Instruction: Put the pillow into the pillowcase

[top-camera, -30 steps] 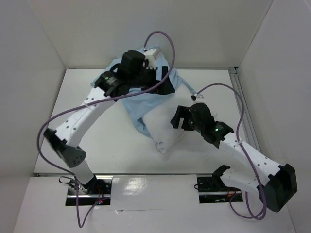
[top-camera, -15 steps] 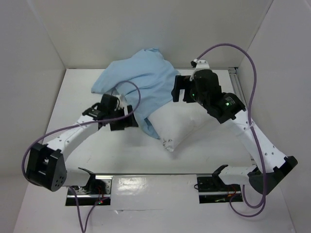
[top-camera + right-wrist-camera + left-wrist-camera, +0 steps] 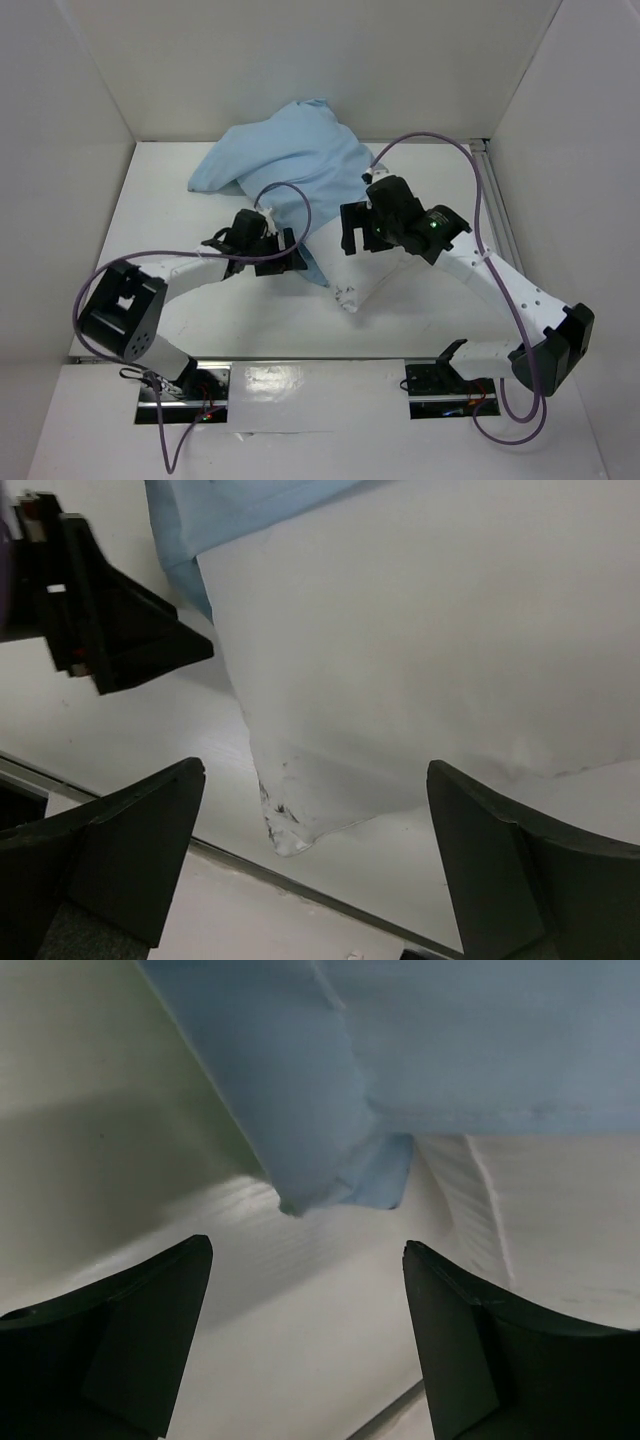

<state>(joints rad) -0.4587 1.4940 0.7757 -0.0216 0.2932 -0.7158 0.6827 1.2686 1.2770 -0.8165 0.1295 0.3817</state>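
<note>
Blue cloth of the pillowcase [image 3: 285, 160] is lying bunched on the table [image 3: 160, 210], beyond both claws, and is covering the far part of the pillow [image 3: 368, 275]. The white near end of the pillow is sticking out of the case mouth and is lying bare under and in front of the right claw [image 3: 315, 780].

Left claw [image 3: 305, 1260]: the fingers are standing wide apart and are holding nothing. In the left wrist view a folded corner of the pillowcase hem is hanging just ahead of the gap between them, apart from both fingers, with the white pillow lying to its right.

Right claw: it too is gaping and gripping nothing. It is hovering over the exposed pillow, whose puckered near corner is showing between and ahead of its fingers. The left claw is appearing at the upper left of that view, just beside the hem.

Step in hand, as judged from this layout: the insertion is partly done, and both claws are positioning themselves at the mouth for another pull.

Next move, as judged: the left claw is needing to advance a little and close on the hem corner ahead of it, taking one layer of cloth only. The right claw is needing to pin or grip the pillow below it, so that the case is being drawn over the pillow rather than dragging it along the table.
</note>
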